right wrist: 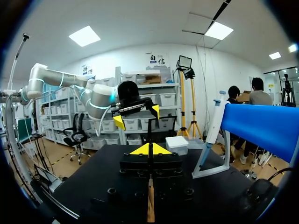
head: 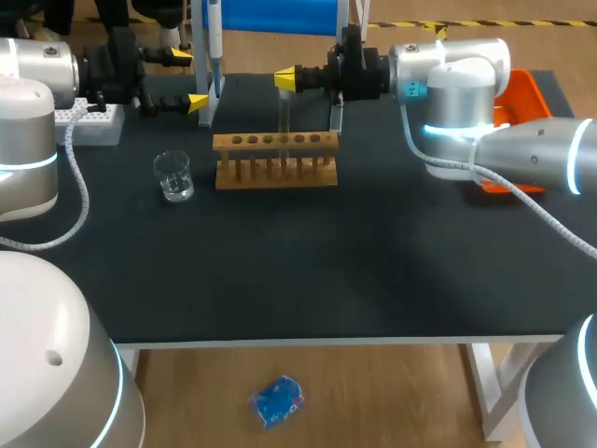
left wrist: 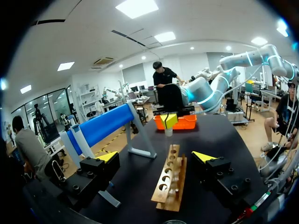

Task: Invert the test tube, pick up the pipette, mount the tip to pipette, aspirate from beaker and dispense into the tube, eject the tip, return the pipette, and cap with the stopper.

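Two arms come in from the upper corners of the head view, and both claws hang over the far strip of the table (head: 326, 271). The left claw (head: 187, 79), upper left, stands open with its yellow tips well apart. Its lower tip is just beside the left leg of the stand (head: 270, 14). The right claw (head: 287, 80), upper middle, is shut with its tips at the top of the tube (head: 284, 117), not holding it. The tube stands upright in the rack (head: 275, 168).

At the edges, the tip box (head: 89, 123) lies against the left edge, under the left arm. The orange tray (head: 522, 89) sits at the right edge, partly behind the right arm's elbow. The stand runs along the far edge, with the pipette (head: 214, 42) hanging on its left end. The beaker (head: 173, 177) stands left of the rack, apart from it. From rack and beaker down to the near edge, dark table top shows.

Counted: two claws; one tube, rack, beaker, pipette, stand, tip box and tray.
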